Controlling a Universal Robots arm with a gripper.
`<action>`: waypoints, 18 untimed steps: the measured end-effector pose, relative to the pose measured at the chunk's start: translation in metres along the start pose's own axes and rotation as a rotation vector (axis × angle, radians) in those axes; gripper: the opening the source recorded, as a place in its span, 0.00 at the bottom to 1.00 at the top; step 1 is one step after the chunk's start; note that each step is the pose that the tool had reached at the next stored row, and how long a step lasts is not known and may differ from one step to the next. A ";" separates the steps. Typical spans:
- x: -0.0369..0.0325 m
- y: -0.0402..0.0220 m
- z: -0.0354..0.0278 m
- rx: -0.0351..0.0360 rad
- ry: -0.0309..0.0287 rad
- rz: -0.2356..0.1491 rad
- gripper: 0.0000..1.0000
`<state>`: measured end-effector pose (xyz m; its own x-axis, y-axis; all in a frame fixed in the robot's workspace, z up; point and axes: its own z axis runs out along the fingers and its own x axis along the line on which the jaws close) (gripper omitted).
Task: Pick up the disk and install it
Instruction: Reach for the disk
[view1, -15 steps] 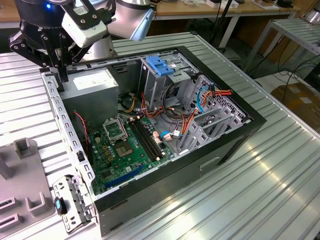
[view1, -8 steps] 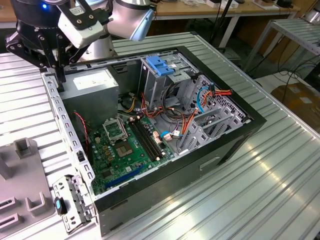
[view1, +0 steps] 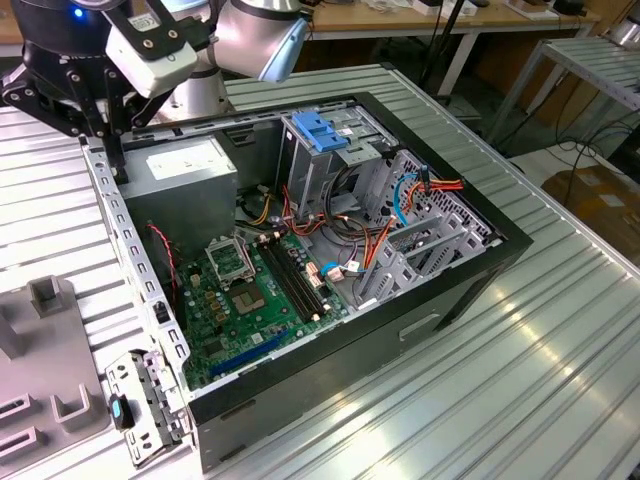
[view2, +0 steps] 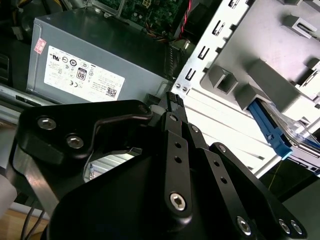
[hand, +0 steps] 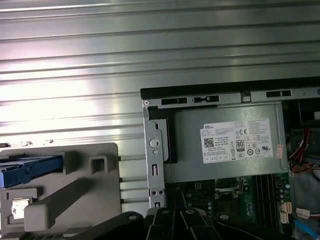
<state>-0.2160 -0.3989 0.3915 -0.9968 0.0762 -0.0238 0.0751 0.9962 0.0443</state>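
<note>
Disk (hand: 30, 172), a silver-metal drive edged by a blue plastic carrier frame, lies in the grey moulded plastic holder (view1: 40, 330) on the ribbed metal table (view1: 520, 380), at the exterior view's near left. In both wrist views only its blue edge (view2: 270, 131) shows clearly, between the holder's grey blocks and outside the case.

Just beside the holder, towards the exterior view's right, stands the open black computer case (view1: 450, 290), with the green motherboard (view1: 240, 300) on its floor. Farther in are the grey power supply box with a white sticker (view1: 190, 170) and, to its right, the tall grey drive cage with a blue plastic top (view1: 320, 135).

At the far left, the black gripper (view1: 110, 150) hangs over the case's corner rail, just beside the power supply box and well apart from the disk. It is closed, with nothing in it.
</note>
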 end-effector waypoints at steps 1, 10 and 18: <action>0.0006 0.0000 0.0000 0.0000 0.0000 0.000 0.11; 0.0056 -0.0004 -0.0001 -0.0001 0.0000 0.000 0.11; 0.0117 -0.0009 -0.0002 0.0000 0.0000 0.000 0.11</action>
<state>-0.2277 -0.3989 0.3914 -0.9968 0.0762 -0.0238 0.0751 0.9962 0.0443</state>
